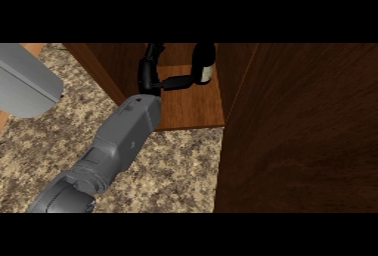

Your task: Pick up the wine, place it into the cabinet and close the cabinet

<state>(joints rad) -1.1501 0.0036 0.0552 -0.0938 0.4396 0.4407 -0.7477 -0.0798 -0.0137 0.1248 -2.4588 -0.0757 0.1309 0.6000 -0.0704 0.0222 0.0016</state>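
Observation:
The wine bottle (204, 59), dark with a pale label, stands inside the open cabinet on its wooden shelf (193, 111). My left hand (151, 75) reaches into the cabinet just left of the bottle. Its fingers (153, 55) point up and are nearly straight, with a strip of wood showing between them and the bottle. The thumb (176, 83) stretches right and touches the bottle near the label. The hand is open. The cabinet door (303, 130) is a large dark wood panel swung open at the right. My right hand does not show.
Speckled granite counter (170, 170) lies below the cabinet. A grey rounded body (23, 82) fills the upper left corner. The cabinet's left wall (100, 70) runs close beside my left forearm (122, 137).

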